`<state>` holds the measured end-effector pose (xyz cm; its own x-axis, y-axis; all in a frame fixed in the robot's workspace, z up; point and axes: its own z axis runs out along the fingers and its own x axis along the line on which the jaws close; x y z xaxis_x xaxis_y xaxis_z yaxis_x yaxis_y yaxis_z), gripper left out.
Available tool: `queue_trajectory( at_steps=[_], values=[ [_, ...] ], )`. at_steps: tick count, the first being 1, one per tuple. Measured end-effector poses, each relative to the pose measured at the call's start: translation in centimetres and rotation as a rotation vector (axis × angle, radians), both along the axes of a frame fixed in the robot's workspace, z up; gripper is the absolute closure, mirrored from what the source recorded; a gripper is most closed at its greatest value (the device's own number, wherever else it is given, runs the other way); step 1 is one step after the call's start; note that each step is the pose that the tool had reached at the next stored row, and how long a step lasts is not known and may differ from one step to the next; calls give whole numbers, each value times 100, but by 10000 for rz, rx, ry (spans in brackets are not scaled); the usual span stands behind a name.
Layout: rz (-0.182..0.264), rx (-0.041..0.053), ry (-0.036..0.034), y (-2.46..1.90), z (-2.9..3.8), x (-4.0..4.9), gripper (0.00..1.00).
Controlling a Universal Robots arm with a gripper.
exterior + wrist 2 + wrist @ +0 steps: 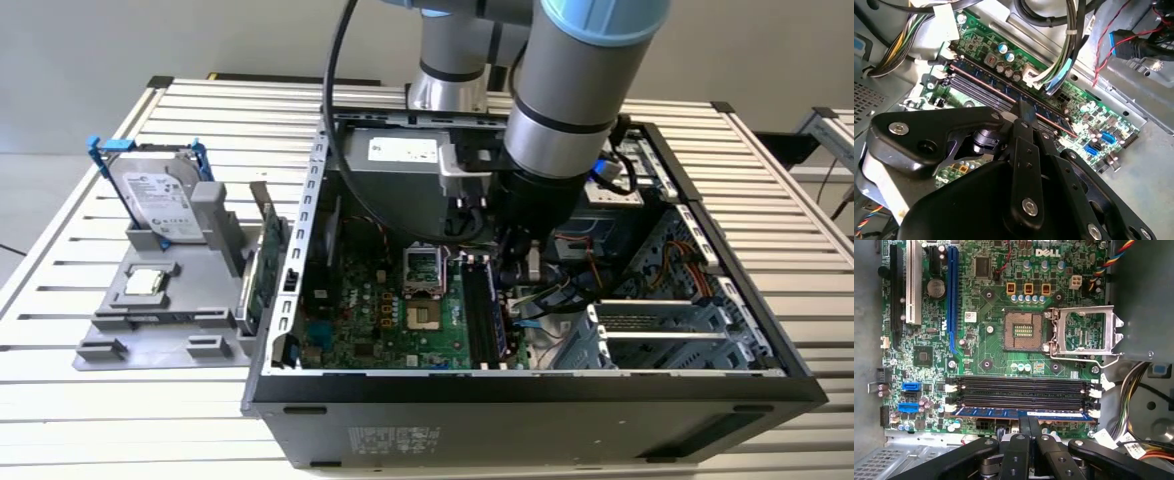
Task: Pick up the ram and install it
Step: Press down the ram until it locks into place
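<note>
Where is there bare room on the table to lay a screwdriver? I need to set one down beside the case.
In the exterior view, the slatted table lies bare in front of the grey holder, toward the view's left of the computer case, and along its far edge behind the hard drive. Inside the case is crowded: the gripper sits on the ram among cables.

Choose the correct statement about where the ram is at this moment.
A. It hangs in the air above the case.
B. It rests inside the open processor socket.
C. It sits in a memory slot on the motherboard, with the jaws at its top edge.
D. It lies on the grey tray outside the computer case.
C: in the first wrist view the ram lies along the memory slot nearest the gripper, whose jaws close around its top edge.
</note>
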<state>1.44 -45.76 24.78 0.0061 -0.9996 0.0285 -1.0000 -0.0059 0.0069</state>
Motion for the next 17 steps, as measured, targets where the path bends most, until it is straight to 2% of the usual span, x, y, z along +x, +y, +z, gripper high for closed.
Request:
queue_trajectory(
  at_steps=[9, 17],
  values=[
    [3, 0, 0, 3, -3, -6, 100],
    [3, -1, 0, 4, -65, -6, 100]
  ],
)
